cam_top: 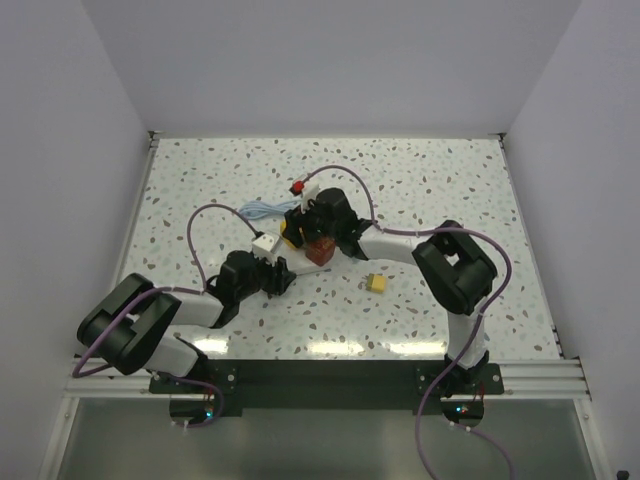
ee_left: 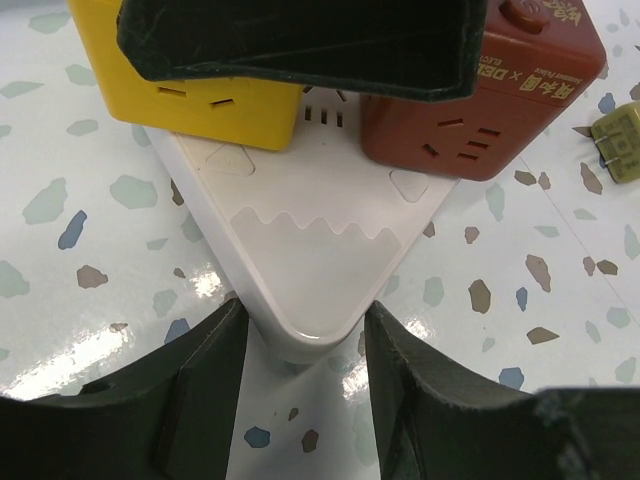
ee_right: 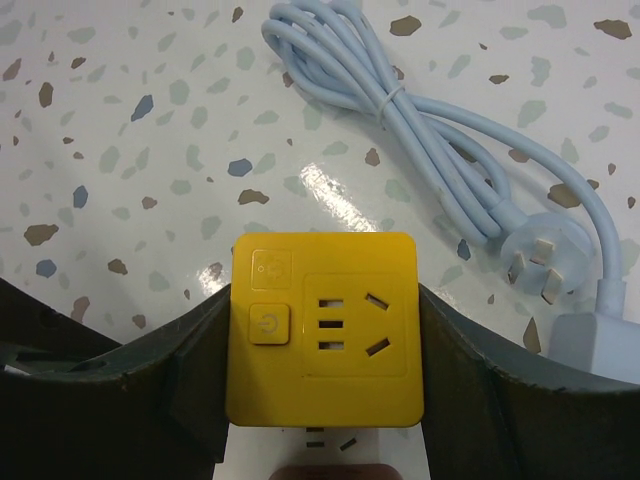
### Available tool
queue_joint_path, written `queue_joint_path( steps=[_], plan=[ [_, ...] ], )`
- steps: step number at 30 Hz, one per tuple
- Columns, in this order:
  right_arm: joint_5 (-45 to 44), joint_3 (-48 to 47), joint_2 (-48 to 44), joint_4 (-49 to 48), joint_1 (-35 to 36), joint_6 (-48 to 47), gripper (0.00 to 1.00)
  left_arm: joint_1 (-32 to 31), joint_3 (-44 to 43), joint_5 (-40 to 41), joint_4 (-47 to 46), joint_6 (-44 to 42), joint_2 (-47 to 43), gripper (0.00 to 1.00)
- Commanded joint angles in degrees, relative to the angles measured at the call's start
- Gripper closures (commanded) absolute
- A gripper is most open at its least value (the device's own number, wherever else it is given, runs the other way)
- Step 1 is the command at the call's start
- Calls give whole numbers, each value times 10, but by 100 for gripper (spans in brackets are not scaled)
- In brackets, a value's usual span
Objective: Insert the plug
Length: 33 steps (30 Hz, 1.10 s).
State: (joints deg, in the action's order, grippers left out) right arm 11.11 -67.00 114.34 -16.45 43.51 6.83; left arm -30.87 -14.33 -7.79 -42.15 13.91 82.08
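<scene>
Left wrist view: my left fingers (ee_left: 190,400) are closed on the near corner of the white socket base (ee_left: 310,260), bracing it, I reckon. Then my right fingers (ee_right: 480,400) clamp the yellow cube plug (ee_right: 325,325), sitting on the base's left side, likely to press it home. Red cube (ee_left: 480,100) alongside, right.

I see a bright yellow cube (ee_right: 325,330) and a red-brown cube (ee_left: 480,100) with pale lettering, both on a plain white base (ee_left: 310,260). The cord (ee_right: 420,130) is pale blue. The table (ee_left: 80,200) is glossy white, speckled with blue, brown and grey-green chips. A small plug (ee_left: 620,145) looks olive-yellow.
</scene>
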Motion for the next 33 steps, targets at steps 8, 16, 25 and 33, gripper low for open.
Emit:
queue_joint_path(
  steps=[8,16,25,33],
  plan=[
    [218,134,188,392,109,107,100,2,-1,19,-16,-6,-14,69],
    [218,116,199,419,116,99,100,3,2,26,-16,-1,-19,70],
    [177,23,178,411,114,108,100,3,20,54,8,22,-91,26],
    [118,-32,156,365,113,124,100,3,48,77,109,66,-267,0]
  ],
)
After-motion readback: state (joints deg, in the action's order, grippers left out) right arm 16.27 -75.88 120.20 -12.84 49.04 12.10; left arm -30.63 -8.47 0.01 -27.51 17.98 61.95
